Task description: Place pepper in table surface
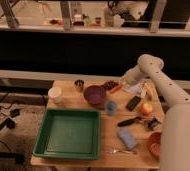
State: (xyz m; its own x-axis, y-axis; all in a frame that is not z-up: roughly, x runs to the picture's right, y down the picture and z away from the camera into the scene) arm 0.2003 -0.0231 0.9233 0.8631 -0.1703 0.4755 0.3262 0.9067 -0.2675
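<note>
The pepper point(116, 89) is a small orange-red sliver at the back of the table surface point(105, 127), to the right of a dark red lumpy cluster point(109, 84) and a maroon bowl point(94, 95). My gripper point(121, 84) reaches in from the right on the white arm. Its tip is right at the pepper's right end, low over the wood. I cannot tell whether the pepper rests on the table or is held.
A green tray point(68, 132) fills the front left. Also on the table are a white cup point(54, 95), metal cup point(79, 85), blue cup point(111, 107), black block point(133, 103), apple point(146, 108), banana point(150, 90), black-handled tool point(130, 121), blue sponge point(127, 138), orange bowl point(155, 145) and fork point(117, 150).
</note>
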